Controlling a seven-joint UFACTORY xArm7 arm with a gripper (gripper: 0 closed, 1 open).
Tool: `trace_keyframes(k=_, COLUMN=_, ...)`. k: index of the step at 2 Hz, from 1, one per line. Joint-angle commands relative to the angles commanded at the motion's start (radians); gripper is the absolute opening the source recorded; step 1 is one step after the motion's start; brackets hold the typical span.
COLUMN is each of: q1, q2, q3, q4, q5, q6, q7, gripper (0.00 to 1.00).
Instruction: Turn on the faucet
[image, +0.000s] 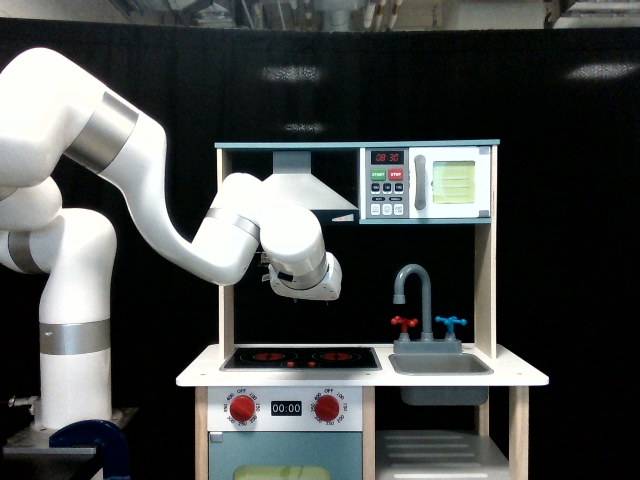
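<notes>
Exterior view. The gripper (318, 287) is hanging above the stovetop (300, 356), its end facing roughly away from the camera, so the fingers themselves are not showing; whether they are standing wide, narrow or closed cannot be told, and nothing is seen in them or touching them. The faucet (418, 300) is standing well apart from the gripper, toward the exterior view's right and somewhat lower, at the back of the sink (440, 365). Its long axis is running upright, the gooseneck spout hooking over toward the gripper's side. The red handle (404, 323) is lying nearer the gripper than the blue handle (451, 323); both are sitting low at the faucet's base, below gripper height. The coming move is, in all likelihood, turning on a sideways and downward travel to one handle.
</notes>
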Motion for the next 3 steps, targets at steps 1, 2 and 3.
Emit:
trace_keyframes(k=1, q1=0.099, q2=-0.135, q3=-0.177, q4=0.061, q5=-0.043, q6=0.093, q7=-0.108, gripper=1.0)
trace_keyframes(k=2, q1=0.322, q2=-0.251, q3=-0.234, q4=0.228, q5=-0.11, q6=0.209, q7=-0.064, gripper=1.0)
trace_keyframes(k=3, q1=0.453, q2=-0.306, q3=-0.193, q4=0.218, q5=-0.101, q6=0.052, q7=-0.012, gripper=1.0)
